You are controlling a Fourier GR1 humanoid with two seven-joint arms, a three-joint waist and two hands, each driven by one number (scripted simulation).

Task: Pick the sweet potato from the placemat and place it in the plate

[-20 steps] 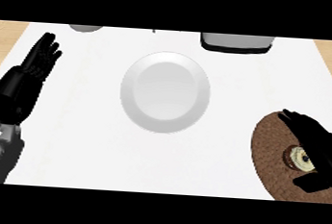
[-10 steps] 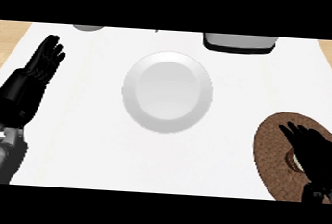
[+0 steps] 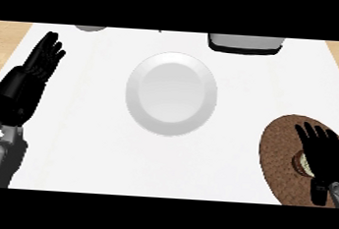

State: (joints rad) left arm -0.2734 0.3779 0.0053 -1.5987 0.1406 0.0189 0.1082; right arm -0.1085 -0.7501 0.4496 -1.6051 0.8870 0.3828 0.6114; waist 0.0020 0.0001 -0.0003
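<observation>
- The right black hand [image 3: 328,158] lies over the round brown placemat [image 3: 279,157], fingers spread, covering most of the pale sweet potato [image 3: 301,163].
- The white oval plate [image 3: 172,93] sits well apart, mid-counter.
- The left black hand [image 3: 31,76] rests open, fingers up, at the left edge.

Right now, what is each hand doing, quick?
Left hand: open, resting at the view's left, holding nothing.
Right hand: open, fingers straight over the sweet potato on the placemat.
</observation>
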